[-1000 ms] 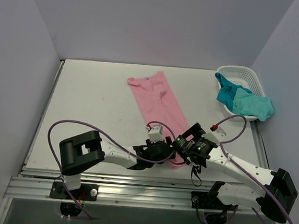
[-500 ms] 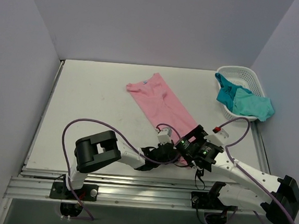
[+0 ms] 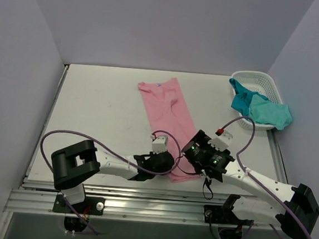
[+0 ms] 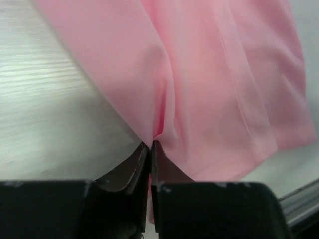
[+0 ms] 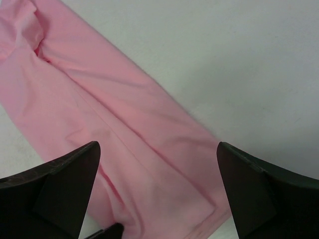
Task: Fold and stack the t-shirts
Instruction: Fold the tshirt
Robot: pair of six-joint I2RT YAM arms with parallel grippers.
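The light pink t-shirt (image 3: 169, 106) lies folded into a long strip running from near the table's far edge down to the near edge. My left gripper (image 3: 170, 165) is at the strip's near left edge. In the left wrist view the left gripper (image 4: 150, 145) is shut on a pinched fold of the pink t-shirt (image 4: 214, 89). My right gripper (image 3: 189, 161) hovers over the strip's near right corner. Its fingers (image 5: 60, 184) stand wide apart above the pink t-shirt (image 5: 129, 134), holding nothing. The teal and turquoise t-shirts (image 3: 261, 109) hang bunched in the basket.
The white lattice basket (image 3: 262, 76) stands at the far right by the wall. The table's near edge and metal rail (image 3: 141, 199) lie just below both grippers. Purple cables (image 3: 91, 138) loop over both arms.
The left gripper went from open to shut on the pink shirt's edge and drew the near end leftward after a swing to the right. The right gripper stayed open above it.
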